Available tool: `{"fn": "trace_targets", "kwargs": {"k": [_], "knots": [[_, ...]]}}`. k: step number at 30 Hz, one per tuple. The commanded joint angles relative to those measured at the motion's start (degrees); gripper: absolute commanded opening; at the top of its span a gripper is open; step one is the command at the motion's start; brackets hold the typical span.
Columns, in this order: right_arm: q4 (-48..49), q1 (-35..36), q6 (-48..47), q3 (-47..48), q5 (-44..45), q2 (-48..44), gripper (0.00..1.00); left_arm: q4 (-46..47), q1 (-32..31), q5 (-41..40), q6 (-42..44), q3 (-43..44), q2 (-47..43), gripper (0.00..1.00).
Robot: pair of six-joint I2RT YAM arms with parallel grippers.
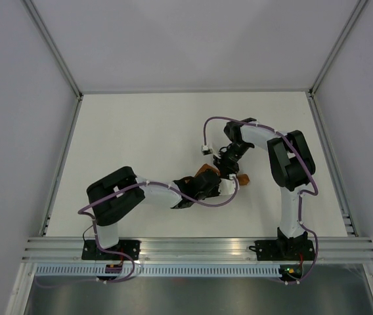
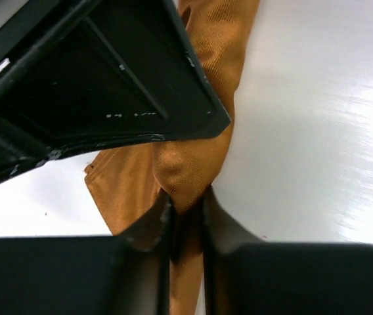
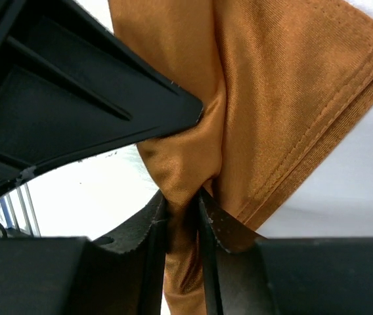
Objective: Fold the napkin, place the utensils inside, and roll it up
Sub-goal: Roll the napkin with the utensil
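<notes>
table (image 1: 140, 131): smooth white, rectangular | napkin (image 3: 285, 98): rust-orange cloth with a satin sheen and stitched hem, bunched in folds mid-table between both arms | left gripper (image 2: 186, 205): black fingers pinching a napkin fold | right gripper (image 3: 181, 197): clamped on another napkin fold

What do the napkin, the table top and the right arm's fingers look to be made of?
The napkin looks like woven cloth with a satin sheen, perhaps polyester: fine weave lines, stitched hem, soft folds. The table top seems a hard, glossy white surface, maybe laminate: light streaks reflect on it. The right arm's fingers look like matte black plastic with thin, dotted pads, possibly rubber.
</notes>
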Motion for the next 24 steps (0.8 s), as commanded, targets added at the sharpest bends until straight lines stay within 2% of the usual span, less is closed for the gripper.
{"fn": "trace_targets", "kwargs": {"k": [1, 3, 7, 12, 18, 20, 24], "knots": [[1.19, 0.17, -2.02, -2.92, 8.11, 5.24, 0.32, -5.91, 1.28, 6.89, -0.74, 2.67, 2.04, 0.08], [1.19, 0.08, -1.93, -2.92, 7.67, 5.06, 0.40, -8.46, 1.63, 8.92, -1.18, 3.29, 2.30, 0.03], [1.54, -0.35, -0.27, -2.65, 5.91, 4.10, 0.55, -12.42, 3.04, 15.32, -1.36, 5.48, 2.83, 0.02], [2.42, -3.25, 3.86, -0.03, 3.54, 1.90, 0.59, -16.29, 5.06, 20.70, -1.97, 7.42, 3.97, 0.02], [1.46, -10.28, 7.47, 4.36, -4.27, -0.91, 0.64, -19.98, 6.99, 26.50, -2.67, 9.70, 5.46, 0.02], [-3.44, -12.82, 6.69, 6.39, -8.58, 0.22, 0.66, -21.91, 7.35, 27.91, -2.67, 10.67, 6.17, 0.02], [-17.94, -15.56, -3.30, 15.18, -14.56, 5.40, 0.67, -24.20, 8.40, 30.02, -3.11, 13.21, 7.58, 0.02]]}}
